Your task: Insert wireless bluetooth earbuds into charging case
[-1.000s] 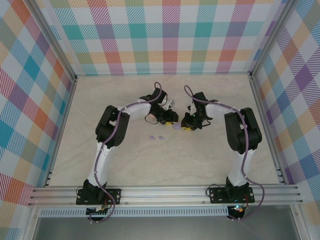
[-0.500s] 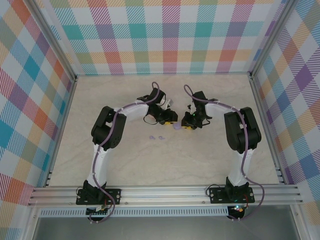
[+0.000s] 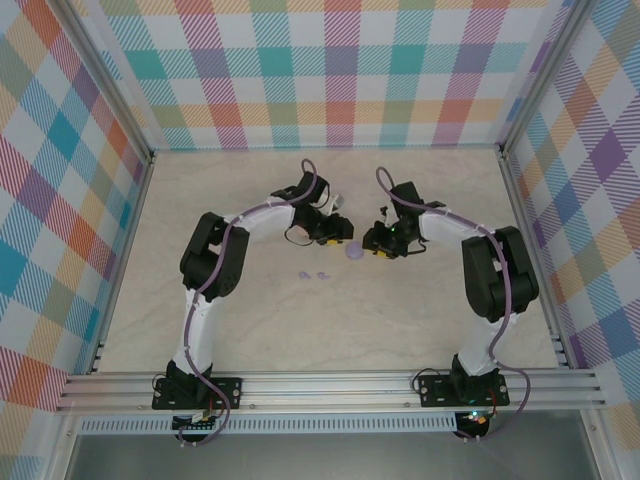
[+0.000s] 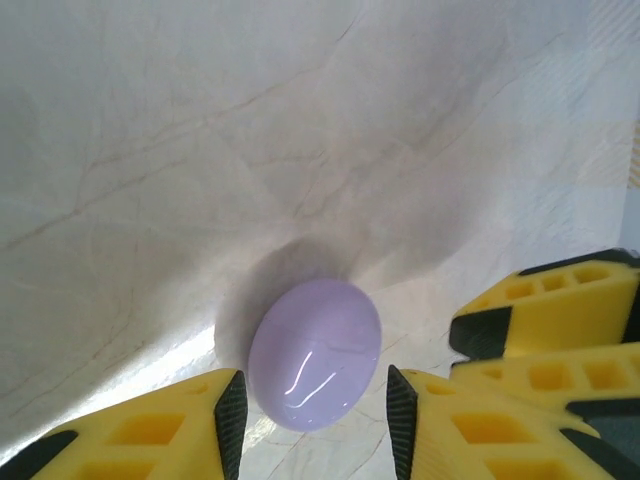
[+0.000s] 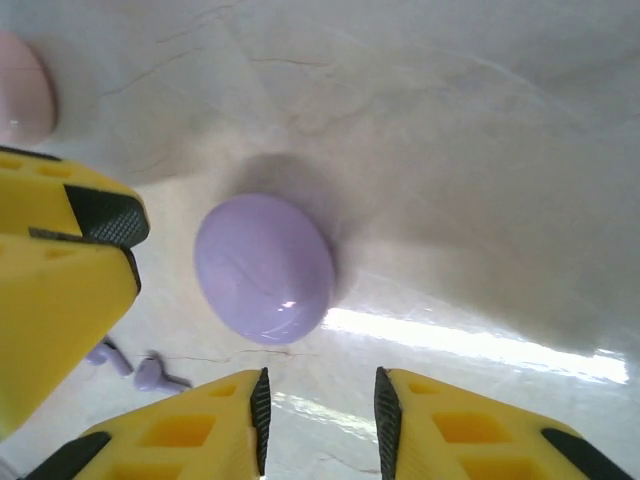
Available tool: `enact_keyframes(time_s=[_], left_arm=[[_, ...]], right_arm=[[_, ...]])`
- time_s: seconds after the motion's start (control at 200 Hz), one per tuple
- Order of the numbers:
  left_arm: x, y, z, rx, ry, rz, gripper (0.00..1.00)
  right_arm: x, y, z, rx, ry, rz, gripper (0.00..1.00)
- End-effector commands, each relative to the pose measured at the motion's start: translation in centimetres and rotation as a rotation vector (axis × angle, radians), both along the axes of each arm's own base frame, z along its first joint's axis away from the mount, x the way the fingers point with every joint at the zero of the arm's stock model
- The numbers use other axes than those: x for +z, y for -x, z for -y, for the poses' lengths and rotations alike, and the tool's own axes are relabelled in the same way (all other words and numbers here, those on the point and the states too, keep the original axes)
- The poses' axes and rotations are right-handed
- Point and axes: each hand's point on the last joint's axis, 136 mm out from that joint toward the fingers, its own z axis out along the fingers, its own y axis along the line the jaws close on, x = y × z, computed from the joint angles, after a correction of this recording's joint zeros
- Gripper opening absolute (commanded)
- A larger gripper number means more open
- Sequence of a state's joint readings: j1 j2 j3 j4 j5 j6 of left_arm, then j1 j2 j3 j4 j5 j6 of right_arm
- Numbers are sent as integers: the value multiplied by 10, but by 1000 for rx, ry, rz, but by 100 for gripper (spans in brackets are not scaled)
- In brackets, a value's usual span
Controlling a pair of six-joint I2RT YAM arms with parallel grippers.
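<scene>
Charging case (image 3: 352, 252) lies shut on the desk (image 3: 420, 320) between the left hand (image 4: 315, 400) and right hand (image 5: 320, 405), both released and empty; an off-centre pinch on its glossy dome may squirt it away.

The left pincer (image 3: 338, 241) and right pincer (image 3: 376, 249) closely flank the charging case (image 3: 352, 252), closing off both its sides; the near side is open desk (image 3: 340, 330), with two earbuds (image 3: 312, 274) lying to the left.
</scene>
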State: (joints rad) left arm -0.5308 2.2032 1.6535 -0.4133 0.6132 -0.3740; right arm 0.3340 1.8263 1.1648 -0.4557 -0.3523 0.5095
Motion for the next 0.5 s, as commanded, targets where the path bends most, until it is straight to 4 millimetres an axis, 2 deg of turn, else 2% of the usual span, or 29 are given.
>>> enact_keyframes(time_s=[0.0, 0.15, 0.495], left_arm=[[3, -11, 3, -33, 28, 21, 43], [-3, -16, 5, -55, 34, 10, 43], [-14, -12, 9, -81, 53, -20, 43]], right_arm=[[6, -1, -12, -20, -104, -3, 36], [-4, -3, -16, -44, -128, -32, 36], [-20, -4, -19, -62, -145, -71, 30]])
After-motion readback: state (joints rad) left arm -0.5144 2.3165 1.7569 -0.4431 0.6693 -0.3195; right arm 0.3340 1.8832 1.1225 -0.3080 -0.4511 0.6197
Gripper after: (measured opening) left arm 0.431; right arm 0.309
